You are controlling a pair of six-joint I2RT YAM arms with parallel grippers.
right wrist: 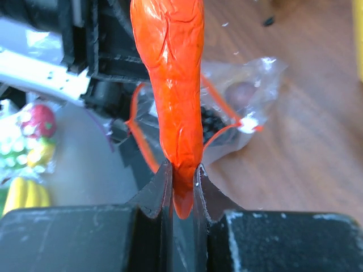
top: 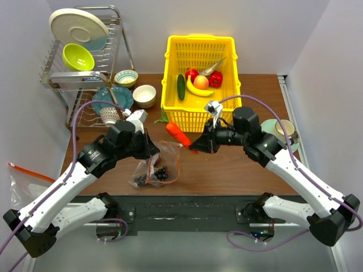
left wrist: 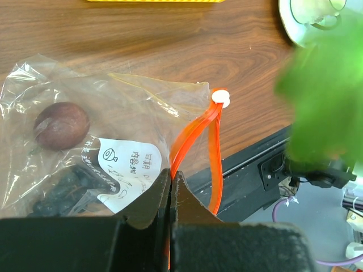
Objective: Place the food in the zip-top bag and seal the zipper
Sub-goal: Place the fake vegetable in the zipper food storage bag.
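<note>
While the left gripper [left wrist: 170,182] pinches fully shut on the thin red-orange zipper strip [left wrist: 193,133] of the crinkly clear plastic bag [left wrist: 127,102], the right gripper [right wrist: 182,177] clamps narrowly on the tip of a glossy orange toy carrot [right wrist: 170,85] at the bag's one o'clock. The film looks limp. The carrot looks light, stiff and slick, and may swivel from a tip hold.

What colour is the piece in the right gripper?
Bright orange, a toy carrot; the right wrist view shows it best.

Lab mock-up of a kitchen: white partition walls [top: 28,113], wooden table [top: 227,170], loaded wire dish rack [top: 115,31].
</note>
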